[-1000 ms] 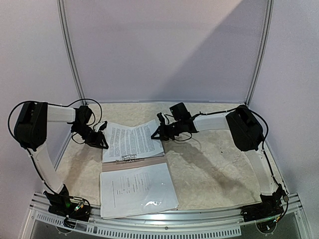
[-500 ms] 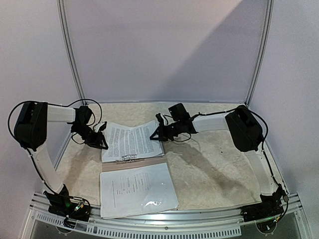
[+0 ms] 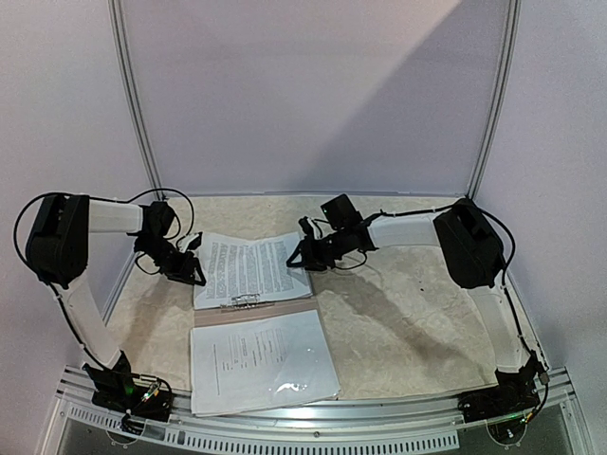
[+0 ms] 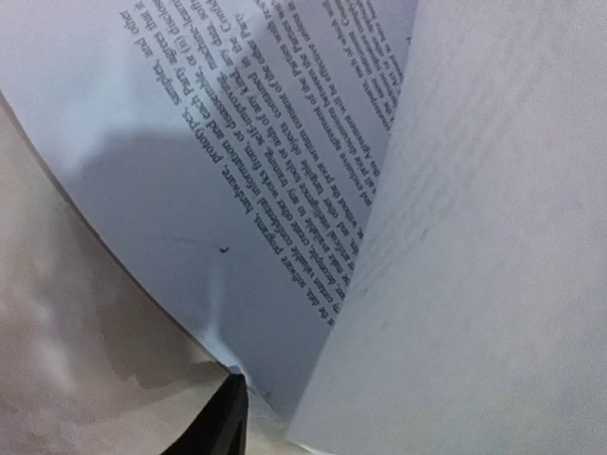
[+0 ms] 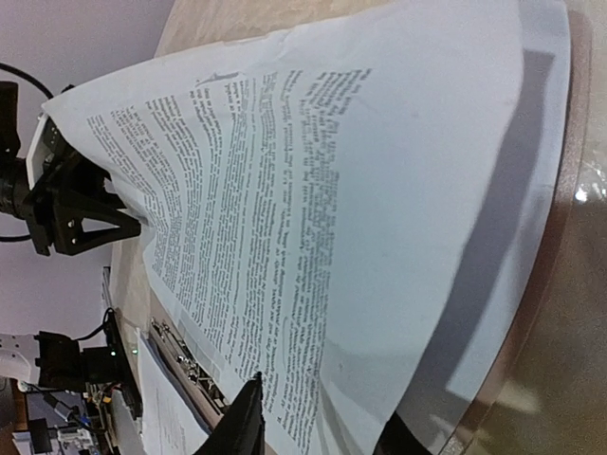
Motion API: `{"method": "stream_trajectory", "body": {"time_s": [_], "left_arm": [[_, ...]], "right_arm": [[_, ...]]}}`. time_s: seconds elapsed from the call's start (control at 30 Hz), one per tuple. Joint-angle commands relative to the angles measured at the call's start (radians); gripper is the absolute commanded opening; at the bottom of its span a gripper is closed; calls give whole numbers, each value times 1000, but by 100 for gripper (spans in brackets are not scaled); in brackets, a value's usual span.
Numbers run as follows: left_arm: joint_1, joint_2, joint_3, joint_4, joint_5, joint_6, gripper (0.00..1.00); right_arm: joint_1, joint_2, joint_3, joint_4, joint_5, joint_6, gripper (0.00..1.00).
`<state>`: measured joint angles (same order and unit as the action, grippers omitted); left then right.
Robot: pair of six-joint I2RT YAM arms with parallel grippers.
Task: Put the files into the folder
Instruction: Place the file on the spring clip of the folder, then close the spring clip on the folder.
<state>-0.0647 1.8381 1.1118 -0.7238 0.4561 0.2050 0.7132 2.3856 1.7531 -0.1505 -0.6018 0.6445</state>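
Observation:
The taupe folder [image 3: 258,312] lies open on the table, with its metal clip [image 3: 243,301] at the spine. Its far half holds printed files [image 3: 248,265]; the near half holds a sheet in a glossy sleeve [image 3: 261,360]. My left gripper [image 3: 193,273] is at the printed sheets' left edge. In the left wrist view one finger [image 4: 224,422] shows by a bent paper corner [image 4: 213,332], and a raised sheet [image 4: 493,284] hides the other. My right gripper [image 3: 300,256] is at the right edge, open, its fingers [image 5: 243,417] apart around the top sheet [image 5: 313,190].
The folder rests on a beige mottled tabletop [image 3: 408,303]. White walls with metal corner posts [image 3: 133,95] close in the back and sides. A ribbed metal rail [image 3: 313,431] runs along the near edge between the arm bases.
The right gripper's jaws have parted from shut, letting go of the sheet's right edge. Both arms have stayed almost where they were.

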Motion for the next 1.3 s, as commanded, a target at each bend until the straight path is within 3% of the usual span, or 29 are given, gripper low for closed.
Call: {"method": "stream_trajectory", "body": {"time_s": [0.0, 0.3, 0.47, 0.7, 0.87, 1.0, 1.17, 1.27], "left_arm": [[3, -42, 8, -20, -42, 27, 45], [3, -86, 6, -81, -120, 45, 58], [3, -121, 5, -122, -150, 69, 65], [13, -139, 25, -148, -180, 85, 69], [19, -180, 23, -152, -170, 104, 62], [15, -230, -4, -143, -113, 131, 55], [11, -238, -25, -137, -75, 129, 55], [8, -231, -29, -131, -49, 123, 55]], "right_arm": [[-4, -78, 18, -111, 61, -52, 36], [-6, -79, 107, -317, 153, -139, 50], [-5, -77, 177, -434, 222, -198, 51], [20, -110, 188, -464, 295, -206, 50], [102, -130, 183, -379, 237, -212, 43], [167, -111, 183, -289, 201, -185, 31], [214, -39, 208, -228, 157, -130, 18], [239, -2, 240, -218, 146, -113, 17]]}}
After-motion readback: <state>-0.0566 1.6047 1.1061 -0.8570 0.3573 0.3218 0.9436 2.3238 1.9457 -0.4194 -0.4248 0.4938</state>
